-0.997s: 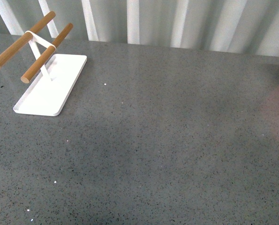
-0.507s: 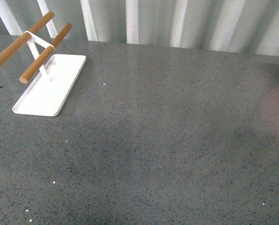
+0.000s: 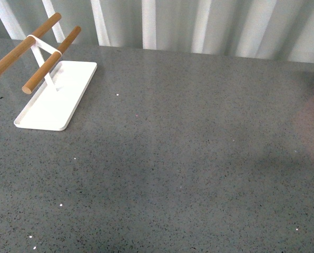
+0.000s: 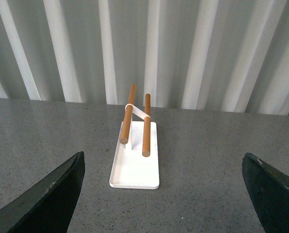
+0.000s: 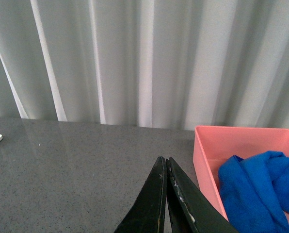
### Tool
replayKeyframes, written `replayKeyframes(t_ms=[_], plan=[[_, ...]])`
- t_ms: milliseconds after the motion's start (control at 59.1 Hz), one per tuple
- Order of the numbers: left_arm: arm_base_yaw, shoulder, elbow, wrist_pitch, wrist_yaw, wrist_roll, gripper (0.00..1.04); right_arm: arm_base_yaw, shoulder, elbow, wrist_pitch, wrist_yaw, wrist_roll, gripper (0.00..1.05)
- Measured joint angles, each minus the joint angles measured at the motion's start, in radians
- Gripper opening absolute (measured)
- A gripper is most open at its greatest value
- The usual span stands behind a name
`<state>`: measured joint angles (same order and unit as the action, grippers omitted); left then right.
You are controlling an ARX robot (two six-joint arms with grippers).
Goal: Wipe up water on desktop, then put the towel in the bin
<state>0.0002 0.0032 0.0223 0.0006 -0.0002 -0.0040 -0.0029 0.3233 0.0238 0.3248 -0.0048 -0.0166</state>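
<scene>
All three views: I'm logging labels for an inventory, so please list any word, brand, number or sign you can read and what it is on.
None: no readable text shows in any view.
White tray with two wooden bars: plain, unmarked.
Pink bin and the blue towel lying in it: no label or tag visible.
Desktop: only speckles.
Left end effector and right end effector: bare dark fingers, no markings.

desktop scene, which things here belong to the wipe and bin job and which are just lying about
Part of the job:
desktop, dark grey, speckled
towel, blue, crumpled inside the bin
bin, salmon pink
right hand, shut, empty
left hand, open, empty

Just lying about:
white tray
two wooden bars on a stand above the tray
</scene>
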Motion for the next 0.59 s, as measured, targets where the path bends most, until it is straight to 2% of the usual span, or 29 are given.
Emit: replayKeyframes(t_ms=[507,558,592], plan=[[0.000,0.000,0.000,0.000,0.000,0.000,0.98,0.000,-0.148,0.000,-0.146,0.000,0.003,0.03],[0.000,0.000,0.000,0.000,0.000,0.000,0.98,0.000,-0.200,0.000,-0.202,0.001,0.004,0.03],[0.000,0.000,0.000,0.000,0.000,0.000,0.98,0.000,-0.260,0.000,-0.294,0.001,0.005,0.03]])
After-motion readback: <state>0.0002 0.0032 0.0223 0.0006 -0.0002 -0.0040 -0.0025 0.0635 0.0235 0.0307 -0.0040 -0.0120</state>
